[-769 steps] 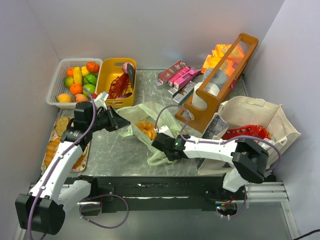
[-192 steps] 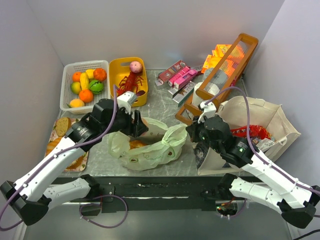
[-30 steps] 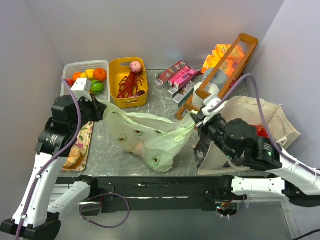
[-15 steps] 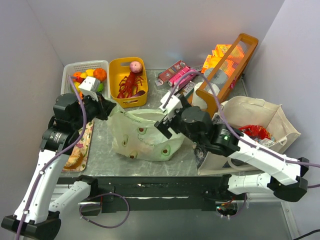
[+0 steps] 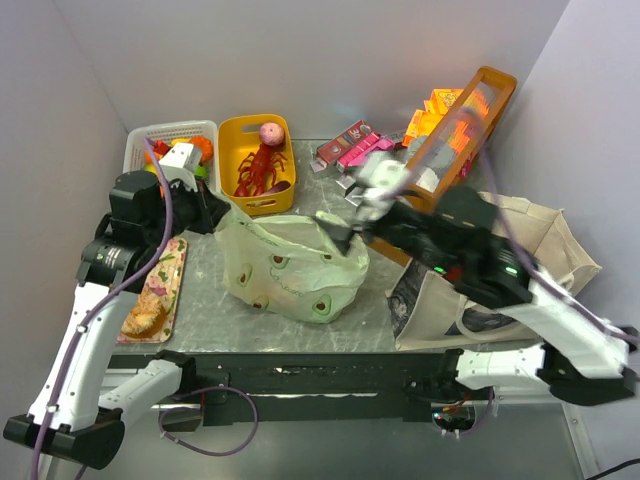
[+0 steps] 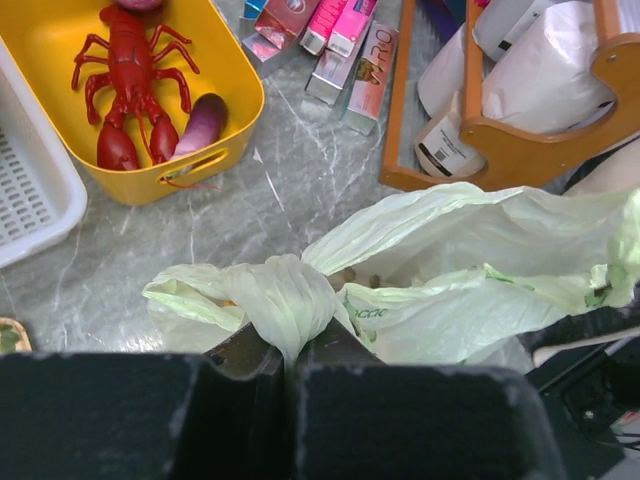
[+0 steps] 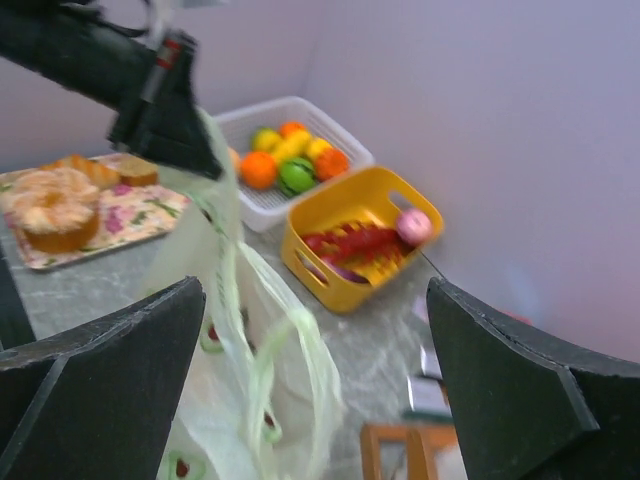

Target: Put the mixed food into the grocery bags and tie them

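The pale green plastic grocery bag (image 5: 290,268) stands bunched on the table's middle, its top pulled left. My left gripper (image 5: 213,213) is shut on the bag's twisted left handle (image 6: 287,305), and in the left wrist view the gripper (image 6: 288,362) pinches that plastic tight. My right gripper (image 5: 343,230) hovers at the bag's right top, open wide and holding nothing. In the right wrist view my left gripper (image 7: 315,290) has a loose handle loop (image 7: 275,340) hanging below it, blurred. The beige tote (image 5: 545,235) stands at the right, partly behind my right arm. Food inside both bags is hidden.
A yellow basket (image 5: 232,190) with a red lobster (image 5: 260,165) and a white fruit basket (image 5: 190,130) sit at the back left. A floral tray (image 5: 165,285) with bread lies left. The tall wooden crate (image 5: 485,95) and pink boxes (image 5: 352,148) stand behind the bag.
My right gripper opened and let go of the bag's right handle, then swung up and back. The stretched bag slackened but stayed open. My left gripper kept its hold.
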You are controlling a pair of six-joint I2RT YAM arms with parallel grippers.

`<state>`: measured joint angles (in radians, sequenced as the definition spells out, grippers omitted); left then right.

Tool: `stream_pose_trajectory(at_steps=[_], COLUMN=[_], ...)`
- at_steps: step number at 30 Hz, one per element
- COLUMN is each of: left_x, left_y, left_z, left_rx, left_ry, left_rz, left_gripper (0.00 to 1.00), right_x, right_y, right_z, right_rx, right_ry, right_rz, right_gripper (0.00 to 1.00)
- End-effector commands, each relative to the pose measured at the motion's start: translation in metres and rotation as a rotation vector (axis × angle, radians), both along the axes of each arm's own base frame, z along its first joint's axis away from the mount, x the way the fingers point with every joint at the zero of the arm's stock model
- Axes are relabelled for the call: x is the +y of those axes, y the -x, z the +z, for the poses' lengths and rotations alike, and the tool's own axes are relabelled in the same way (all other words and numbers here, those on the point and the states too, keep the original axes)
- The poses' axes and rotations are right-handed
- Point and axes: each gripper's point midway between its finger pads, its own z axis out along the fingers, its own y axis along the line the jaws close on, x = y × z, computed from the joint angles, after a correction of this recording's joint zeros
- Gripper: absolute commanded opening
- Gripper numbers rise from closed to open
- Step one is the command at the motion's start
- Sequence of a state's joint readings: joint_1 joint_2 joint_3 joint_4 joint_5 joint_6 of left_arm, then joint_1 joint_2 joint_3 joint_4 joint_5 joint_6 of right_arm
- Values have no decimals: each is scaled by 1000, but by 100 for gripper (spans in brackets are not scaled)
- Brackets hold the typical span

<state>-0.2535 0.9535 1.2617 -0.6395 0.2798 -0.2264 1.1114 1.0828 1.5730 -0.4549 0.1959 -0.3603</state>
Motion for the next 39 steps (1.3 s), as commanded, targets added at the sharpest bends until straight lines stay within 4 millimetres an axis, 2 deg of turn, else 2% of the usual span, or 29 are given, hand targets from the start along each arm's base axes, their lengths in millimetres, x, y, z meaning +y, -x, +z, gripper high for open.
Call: stream_pose_trajectory(at_steps=[1,2,4,5,6,7,9,10,12,14,19,22,27,28,30,31,33,34,36,37,38,39], left_x=[0,-2,-2,-3,-3,-3,-6,-7,-7,-7,-7,-7,-6,-7,-9,-11,-15,-15,-15,-15,-13,-12], left_y=[11,13,16,18,19,21,25,27,29,31,37,39,37,37,39,39,41,41,42,42,43,42], left_z=[25,26,24,25,25,25,27,27,29,29,28,30,35,35,34,32,29,26,23,22,23,25], left_rx=[-8,-1,12,12,12,14,13,16,12,13,27,22,19,20,25,31,49,51,61,62,53,39], left_ry=[38,40,40,41,42,45,49,52,55,53,37,36,34,34,39,39,42,35,30,26,24,25], left_rz=[-4,-15,-19,-27,-31,-35,-53,-62,-69,-72,-93,-96,-85,-90,-109,-120,-150,-155,-158,-160,-153,-142], left_gripper=[2,2,1,1,1,1,1,1,1,1,1,1,1,1,1,1,1,1,1,9,21,40], right_x=[91,110,129,143,149,158,166,175,182,188,194,201,210,211,213,214,218,219,221,221,220,219], right_y=[-1,-9,-9,-13,-13,-14,-17,-20,-28,-43,-66,-68,-52,-51,-53,-53,-55,-57,-59,-62,-63,-64], right_z=[-28,-37,-40,-49,-52,-63,-69,-80,-84,-100,-110,-118,-133,-142,-144,-149,-140,-141,-138,-138,-139,-141], right_rx=[-17,-20,-44,-44,-59,-53,-62,-44,-50,-34,-76,-71,-35,-23,-27,-14,-35,-30,-18,-14,-2,23], right_ry=[103,111,123,130,136,153,155,167,162,174,141,161,164,171,164,167,122,115,96,92,93,88], right_rz=[249,267,337,356,404,430,466,487,481,459,446,493,600,604,605,608,609,608,595,588,584,579], right_gripper=[100,99,100,100,100,99,99,99,99,99,99,99,98,97,95,88,78,65,53,42,35,17])
